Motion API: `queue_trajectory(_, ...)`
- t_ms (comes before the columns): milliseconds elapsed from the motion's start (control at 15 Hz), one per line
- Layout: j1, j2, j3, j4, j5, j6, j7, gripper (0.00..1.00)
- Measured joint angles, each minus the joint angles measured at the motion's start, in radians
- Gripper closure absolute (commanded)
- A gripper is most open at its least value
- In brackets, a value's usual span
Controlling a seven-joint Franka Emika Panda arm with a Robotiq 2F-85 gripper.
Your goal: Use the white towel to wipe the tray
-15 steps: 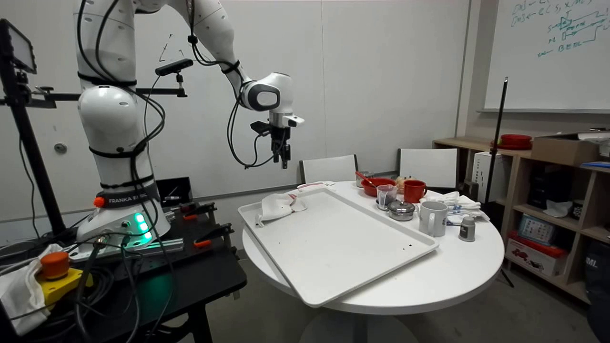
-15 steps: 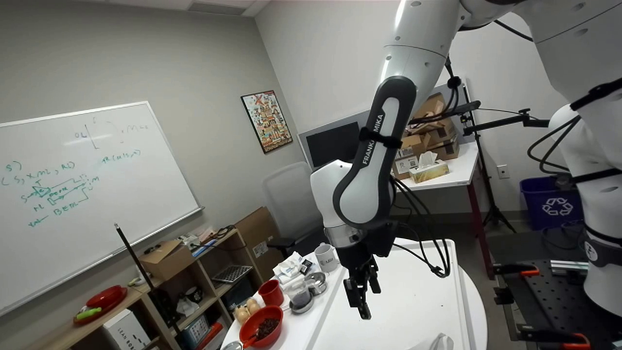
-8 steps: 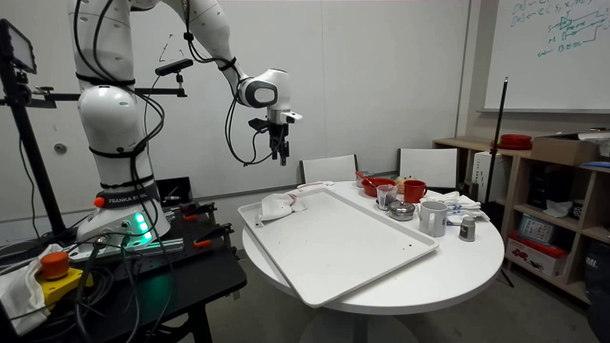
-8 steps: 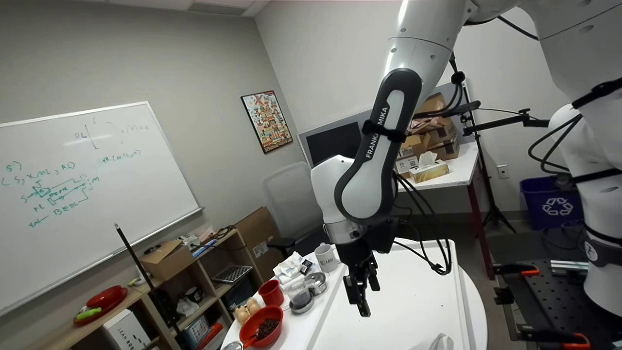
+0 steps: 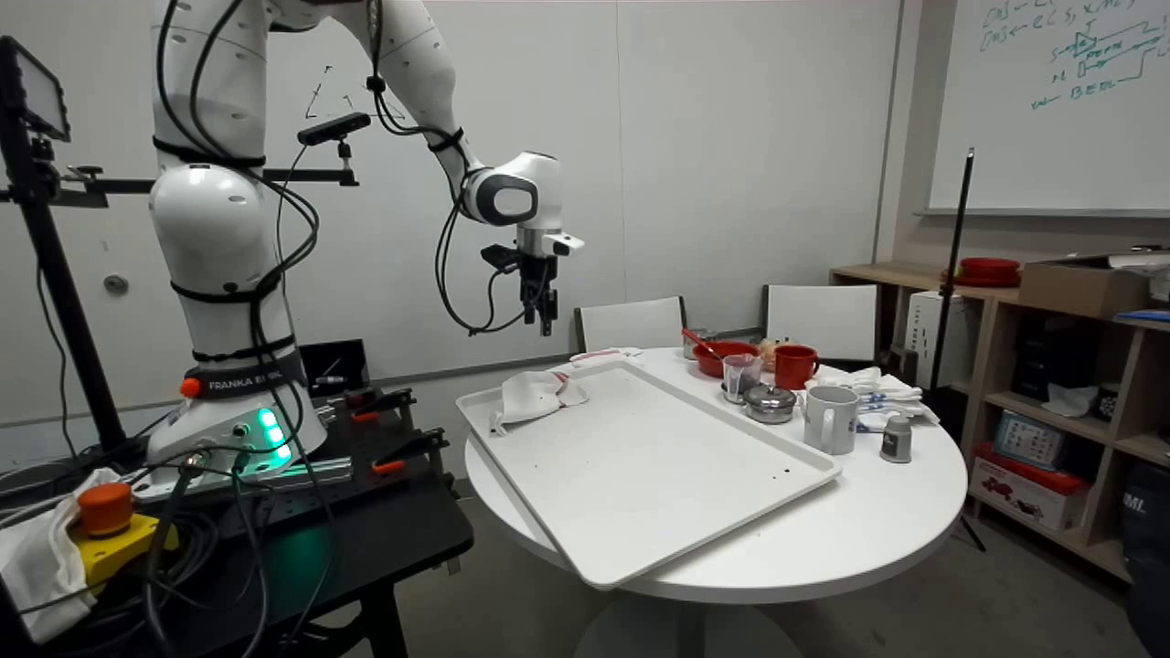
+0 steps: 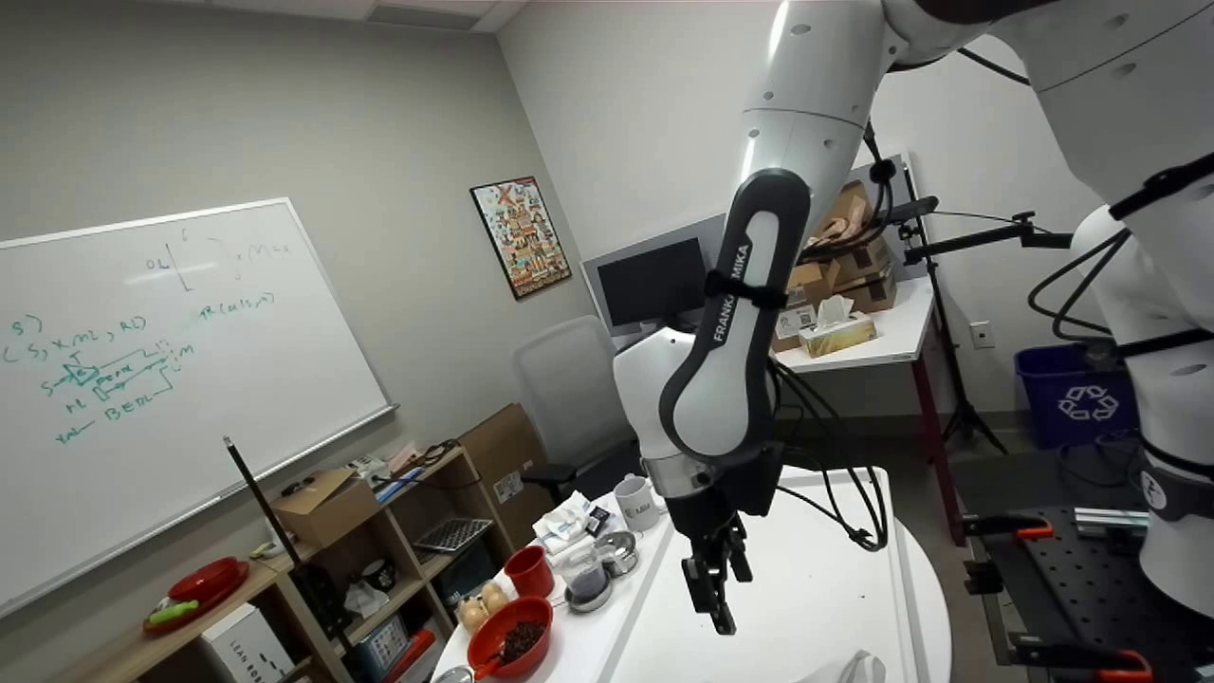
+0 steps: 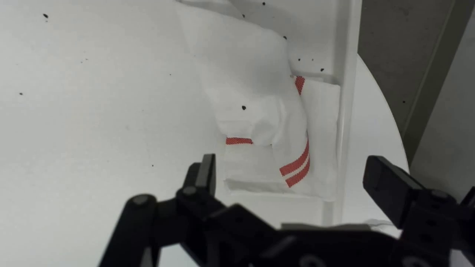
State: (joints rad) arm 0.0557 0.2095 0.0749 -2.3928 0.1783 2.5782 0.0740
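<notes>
The white towel (image 7: 252,70), crumpled and marked with red stripes, lies in a corner area of the large white tray (image 7: 92,129), against its rim. Dark crumbs dot the tray, and one sits on the towel. In an exterior view the towel (image 5: 530,397) is at the tray's far left end, while another exterior view shows only a bit of the towel (image 6: 861,669) at the bottom edge. My gripper (image 7: 291,163) hangs in the air above the tray, pointing down. Its fingers (image 5: 546,320) are wide apart with nothing between them, and the towel shows below, untouched.
Along the tray's far side stand a red bowl (image 5: 728,359), a red mug (image 5: 795,367), a lidded metal pot (image 5: 769,404), a grey mug (image 5: 830,420) and a small grey shaker (image 5: 897,440). A cloth pile (image 5: 873,395) lies behind. The tray overhangs the round table (image 5: 877,521).
The arm rose slightly by half a second ago, then came down, so the gripper is now a little lower than in both earlier moments. Towel and tray have not moved.
</notes>
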Motion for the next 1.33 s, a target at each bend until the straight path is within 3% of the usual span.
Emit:
queue_trajectory(600, 0.013, 0.223, -0.024, 0.001, -0.137, 0.149, 0.0, 0.0)
queue_trajectory(1333, 0.154, 0.246, -0.04, -0.014, -0.265, 0.227, 0.006, 0.0)
